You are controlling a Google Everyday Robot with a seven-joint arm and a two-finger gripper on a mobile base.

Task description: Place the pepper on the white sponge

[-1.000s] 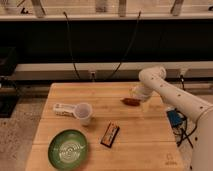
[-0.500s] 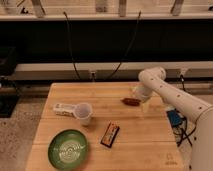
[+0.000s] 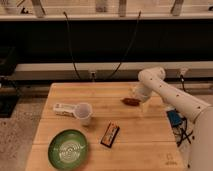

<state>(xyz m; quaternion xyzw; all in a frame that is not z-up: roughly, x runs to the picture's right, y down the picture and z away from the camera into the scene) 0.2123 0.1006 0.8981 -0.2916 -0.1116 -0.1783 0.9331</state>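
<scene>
The pepper [image 3: 131, 101] is a small dark red-brown shape lying on the wooden table [image 3: 140, 140], right of the middle toward the back. My gripper [image 3: 137, 95] is at the end of the white arm, right at the pepper's right end and just above it. The white sponge [image 3: 146, 106] is a small pale pad just right of and below the pepper, partly under the arm.
A long white box [image 3: 62, 108] and a translucent cup [image 3: 84, 113] sit at the left. A green plate [image 3: 68, 148] is at the front left. A black-and-orange packet [image 3: 110, 135] lies in the middle front. Cables hang behind the table.
</scene>
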